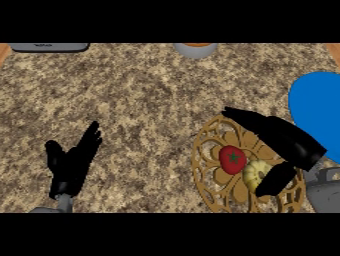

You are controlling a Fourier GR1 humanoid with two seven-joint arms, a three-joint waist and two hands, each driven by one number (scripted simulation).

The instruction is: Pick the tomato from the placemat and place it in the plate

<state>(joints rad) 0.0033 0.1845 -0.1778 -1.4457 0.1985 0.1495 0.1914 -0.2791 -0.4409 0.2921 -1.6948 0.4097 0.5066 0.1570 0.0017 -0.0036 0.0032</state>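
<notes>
Centrally on the round golden openwork placemat [206, 165] lies the red tomato [233, 157], a pale yellow fruit [255, 172] touching its lower right side; the right hand [287, 142] arches over both, fingers straight above the tomato and thumb down past the yellow fruit, gripping nothing; the blue plate [324, 112] sits just right of the mat; the left hand [73, 162] rests open, fingers up, at lower left on the speckled counter [129, 100]; a grey vessel [195, 48] stands at the far edge.
</notes>
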